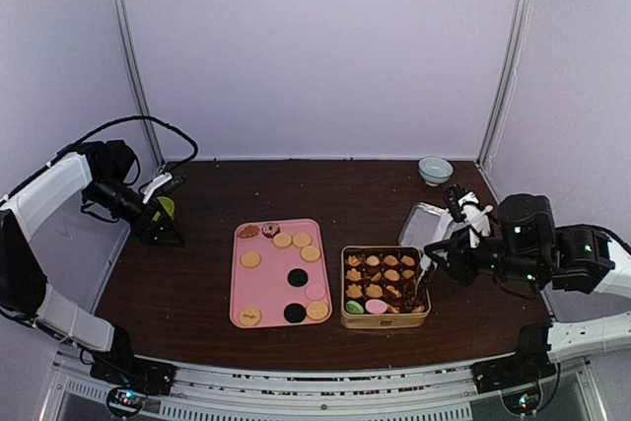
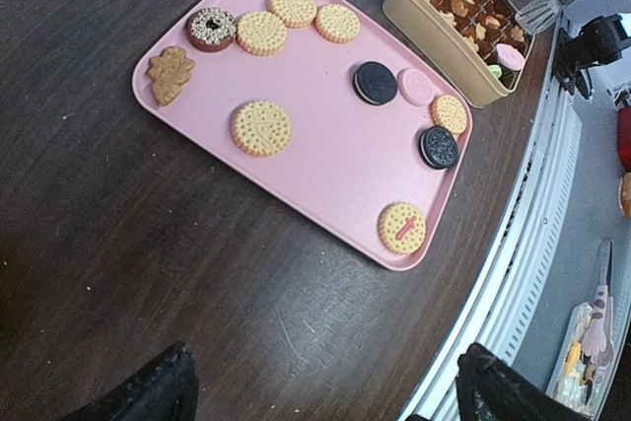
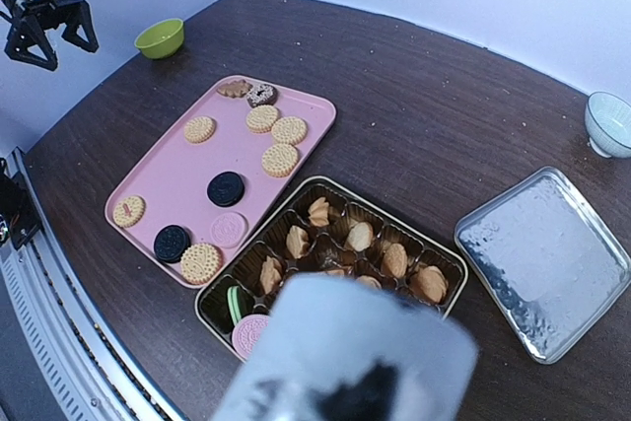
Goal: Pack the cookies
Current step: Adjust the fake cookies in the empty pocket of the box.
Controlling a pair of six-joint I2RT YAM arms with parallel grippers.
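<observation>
Pink tray (image 2: 325,160) on a dark brown, wood-grained table (image 2: 99,244). The cookies (image 2: 261,128) are mostly tan with dotted rims; two are black, one pink, one chocolate with sprinkles. Gold tin (image 2: 434,27), dark lining, perhaps one green disc inside. Silver lid (image 3: 542,258) and tongs (image 2: 542,12); lime bowl (image 3: 160,36), pale blue bowl (image 3: 606,123).

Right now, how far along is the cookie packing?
Done: tin looks mostly filled with cookies. In hand: right pincer holds tongs at the tin. Remaining: eleven more on the pink tray; left pincer open, away from it.
</observation>
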